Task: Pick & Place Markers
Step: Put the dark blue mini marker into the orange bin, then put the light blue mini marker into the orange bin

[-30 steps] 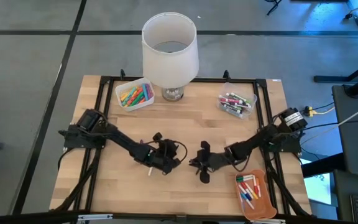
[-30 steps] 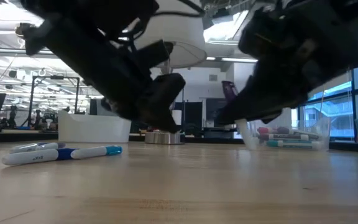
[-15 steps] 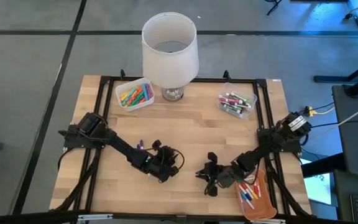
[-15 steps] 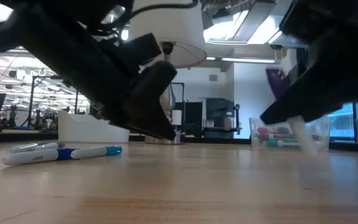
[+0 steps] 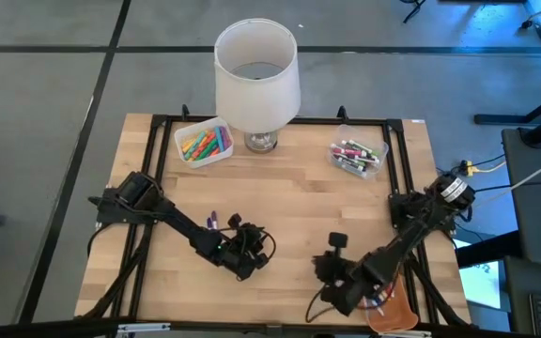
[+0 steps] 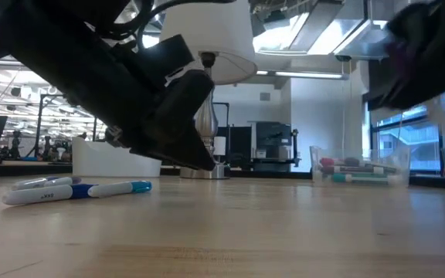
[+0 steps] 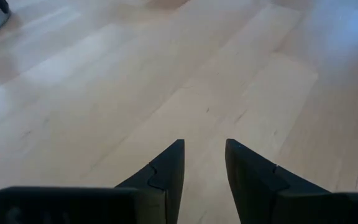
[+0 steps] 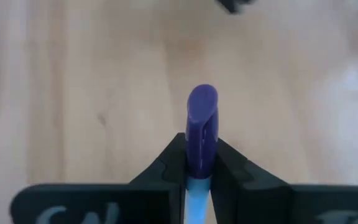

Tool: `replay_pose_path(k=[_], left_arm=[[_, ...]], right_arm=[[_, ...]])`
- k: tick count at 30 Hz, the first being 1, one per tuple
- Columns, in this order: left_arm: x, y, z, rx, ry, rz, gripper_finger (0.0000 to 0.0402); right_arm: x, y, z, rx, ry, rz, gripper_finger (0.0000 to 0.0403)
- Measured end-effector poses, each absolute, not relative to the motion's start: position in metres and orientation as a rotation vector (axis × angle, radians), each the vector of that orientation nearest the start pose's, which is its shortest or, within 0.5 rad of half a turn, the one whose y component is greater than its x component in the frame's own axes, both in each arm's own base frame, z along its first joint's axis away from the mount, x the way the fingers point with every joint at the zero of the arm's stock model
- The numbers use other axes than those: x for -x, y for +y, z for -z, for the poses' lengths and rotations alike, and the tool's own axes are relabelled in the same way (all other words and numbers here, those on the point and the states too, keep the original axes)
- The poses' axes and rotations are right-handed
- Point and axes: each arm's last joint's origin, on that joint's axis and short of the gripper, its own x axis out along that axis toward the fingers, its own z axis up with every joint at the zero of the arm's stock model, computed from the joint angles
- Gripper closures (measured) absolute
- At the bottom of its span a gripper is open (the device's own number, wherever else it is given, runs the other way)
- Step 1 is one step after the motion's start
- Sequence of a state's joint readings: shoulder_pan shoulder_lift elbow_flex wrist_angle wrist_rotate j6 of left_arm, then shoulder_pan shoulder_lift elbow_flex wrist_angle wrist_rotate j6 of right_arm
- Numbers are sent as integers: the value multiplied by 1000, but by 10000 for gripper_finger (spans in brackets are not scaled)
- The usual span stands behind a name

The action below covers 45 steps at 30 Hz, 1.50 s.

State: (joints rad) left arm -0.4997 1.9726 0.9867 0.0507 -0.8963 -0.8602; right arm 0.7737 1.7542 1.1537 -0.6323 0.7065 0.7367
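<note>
My right gripper (image 5: 334, 270) hangs over the table's near right part, beside the orange tray (image 5: 394, 308). It is shut on a marker with a purple cap (image 8: 202, 118) and a pale blue body. My left gripper (image 5: 245, 252) is low over the near left middle of the table, open, with bare wood between its fingers (image 7: 204, 163). A white marker and a blue-and-white marker (image 6: 79, 189) lie flat on the table near the left arm. A purple marker end (image 5: 212, 220) shows beside that arm. My right gripper pinches the marker between its two fingers (image 8: 171, 163), at the lower part of the purple cap (image 8: 201, 163). The marker lies along the fingers, with the cap end reaching out past the fingertips. It is lifted clear of the table.
A white-shaded lamp (image 5: 256, 80) stands at the far middle. A white tray of coloured markers (image 5: 203, 142) sits left of it, and a clear tub of markers (image 5: 355, 156) right of it. The orange tray holds several markers. Bare wood lies in the table's middle.
My right gripper has moved toward the table's near right, to beside the orange tray, and has risen, staying shut on the marker. My left gripper has shifted slightly toward the near edge. The markers on the table have stayed put.
</note>
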Motion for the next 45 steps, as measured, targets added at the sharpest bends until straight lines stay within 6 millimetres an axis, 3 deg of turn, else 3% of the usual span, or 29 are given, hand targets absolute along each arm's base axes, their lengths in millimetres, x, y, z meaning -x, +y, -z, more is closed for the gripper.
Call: replay_pose_path(k=[8,17,23,29,36,45], left_arm=[[-323,-160,-100,282,551,-573,290],[-324,-155,-100,271,560,-590,290],[-327,-149,-100,288,556,-608,290],[-331,-141,-98,344,620,-566,290],[-331,-137,-102,383,675,-543,290],[-307,-136,-132,461,723,-638,290]], right_arm=[[-209,245,-219,224,880,320,360],[-155,253,-223,99,1019,464,352],[-133,266,-220,-38,1100,458,347],[-120,275,-219,-107,1072,442,296],[-120,273,-221,-69,997,443,241],[-125,271,-222,-10,932,428,226]])
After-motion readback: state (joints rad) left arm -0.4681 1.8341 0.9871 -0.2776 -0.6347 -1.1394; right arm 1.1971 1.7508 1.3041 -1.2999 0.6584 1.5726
